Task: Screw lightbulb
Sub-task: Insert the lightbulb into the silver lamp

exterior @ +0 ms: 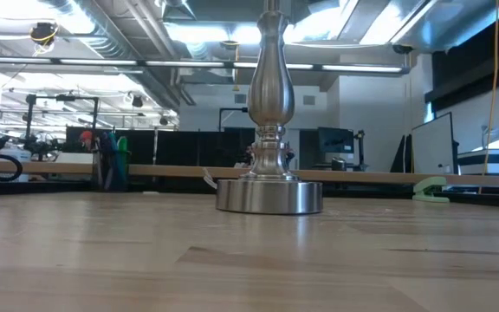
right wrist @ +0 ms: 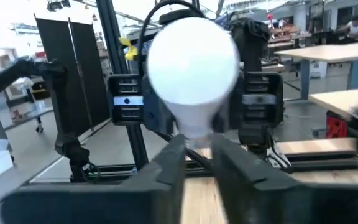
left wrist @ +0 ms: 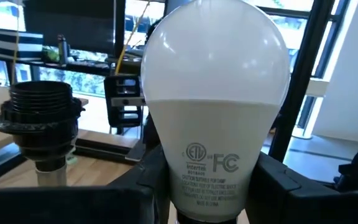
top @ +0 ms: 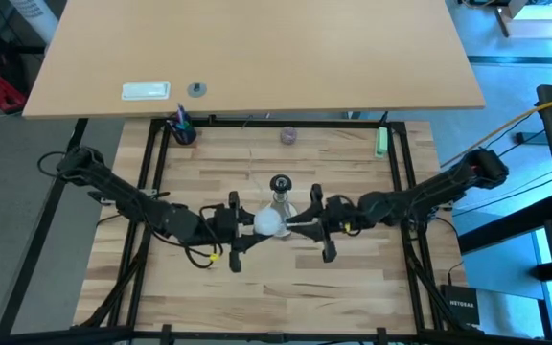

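Two grippers around one lightbulb (top: 269, 222): left gripper (top: 241, 224) gripping it, right gripper (top: 300, 226) slightly parted beside it.

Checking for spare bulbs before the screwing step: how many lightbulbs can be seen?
1. The lightbulb is held above the table's middle, between the two arms, just beside the lamp stand and level with its socket. No other shows; none seems hidden.

I'm seeing one bulb (top: 269, 222) at frame centre, one lamp stand (top: 280, 191) just above it, two grippers, left (top: 241, 226) and right (top: 300, 223), flanking the bulb, one knob (top: 288, 135) and one green object (top: 380, 144) toward the upper right.
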You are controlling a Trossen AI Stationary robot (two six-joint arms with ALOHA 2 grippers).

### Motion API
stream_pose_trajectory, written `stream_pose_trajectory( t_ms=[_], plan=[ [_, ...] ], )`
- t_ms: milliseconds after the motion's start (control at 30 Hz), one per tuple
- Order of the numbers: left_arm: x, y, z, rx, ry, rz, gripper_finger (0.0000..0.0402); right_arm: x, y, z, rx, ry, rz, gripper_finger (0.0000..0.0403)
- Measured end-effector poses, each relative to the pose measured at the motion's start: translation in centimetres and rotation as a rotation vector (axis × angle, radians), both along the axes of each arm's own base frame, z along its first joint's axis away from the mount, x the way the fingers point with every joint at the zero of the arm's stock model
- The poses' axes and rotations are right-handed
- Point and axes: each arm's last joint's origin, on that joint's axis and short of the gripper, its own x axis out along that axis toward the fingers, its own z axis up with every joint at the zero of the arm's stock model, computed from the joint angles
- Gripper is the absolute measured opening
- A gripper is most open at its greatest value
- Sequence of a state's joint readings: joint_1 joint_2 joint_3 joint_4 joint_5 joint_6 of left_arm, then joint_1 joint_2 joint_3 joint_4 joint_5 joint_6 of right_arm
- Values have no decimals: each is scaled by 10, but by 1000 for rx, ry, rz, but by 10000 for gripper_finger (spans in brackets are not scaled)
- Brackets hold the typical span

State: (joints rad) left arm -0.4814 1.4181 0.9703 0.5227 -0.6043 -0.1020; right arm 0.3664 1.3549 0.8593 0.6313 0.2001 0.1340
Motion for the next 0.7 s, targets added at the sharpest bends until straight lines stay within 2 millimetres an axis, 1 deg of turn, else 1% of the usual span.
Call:
stream_pose_trajectory(
  t_ms=[100, 233, 300, 367, 433, 500, 600, 700],
  plan=[
    [1, 2, 0, 0, 3, -1, 132, 10, 4, 3, -62, -9, -8, 152],
    [2, 4, 0, -3, -4, 5, 131, 20, 7, 13, -133, -45, -22, 240],
    [1, 4, 2, -4, -18, 5, 131, 24, 9, 17, -173, -57, -29, 273],
    [1, 4, 3, -2, -25, 3, 131, 28, 8, 20, -203, -62, -52, 297],
    [2, 4, 3, 11, -21, -2, 131, 33, 4, 20, -209, -56, -72, 310],
    [2, 3, 1, 25, -14, 0, 131, 38, -1, 21, -200, -55, -74, 313],
    [2, 3, 2, 38, -14, -13, 131, 48, -6, 24, -168, -57, -45, 307],
    [2, 4, 1, 52, -1, -17, 131, 58, -5, 26, -170, -43, 10, 296]
  ],
)
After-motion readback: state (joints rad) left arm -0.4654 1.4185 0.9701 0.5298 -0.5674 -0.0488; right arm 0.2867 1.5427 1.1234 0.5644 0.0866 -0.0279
